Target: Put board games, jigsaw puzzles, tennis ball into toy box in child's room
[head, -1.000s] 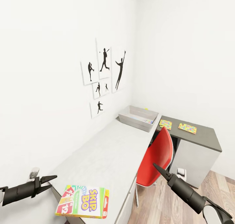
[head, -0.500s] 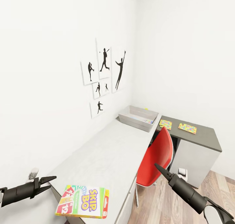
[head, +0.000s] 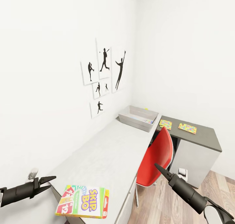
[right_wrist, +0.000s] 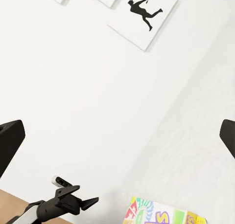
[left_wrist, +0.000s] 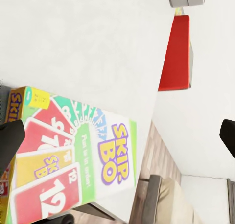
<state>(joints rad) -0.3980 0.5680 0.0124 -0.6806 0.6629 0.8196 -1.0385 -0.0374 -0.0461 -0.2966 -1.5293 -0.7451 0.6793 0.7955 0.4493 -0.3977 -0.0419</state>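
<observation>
The black left gripper (head: 49, 180) hovers just beside the white-and-green Skip-Bo board game box (head: 83, 201), fingers spread, arm level, probably lined up to grasp it at the near end of the long pale grey table (head: 107, 155). The shallow grey toy box (head: 138, 118) waits at the far end. The black right gripper (head: 160, 169) slants upward beside the red chair (head: 158, 157); from the head view its fingers look pressed together, though the wrist view suggests otherwise.

Likely a child's bedroom, baseball silhouette prints (head: 103, 74) on white wall, desk (head: 107, 155), red chair (head: 158, 157), jigsaw puzzles (head: 178, 126)
</observation>
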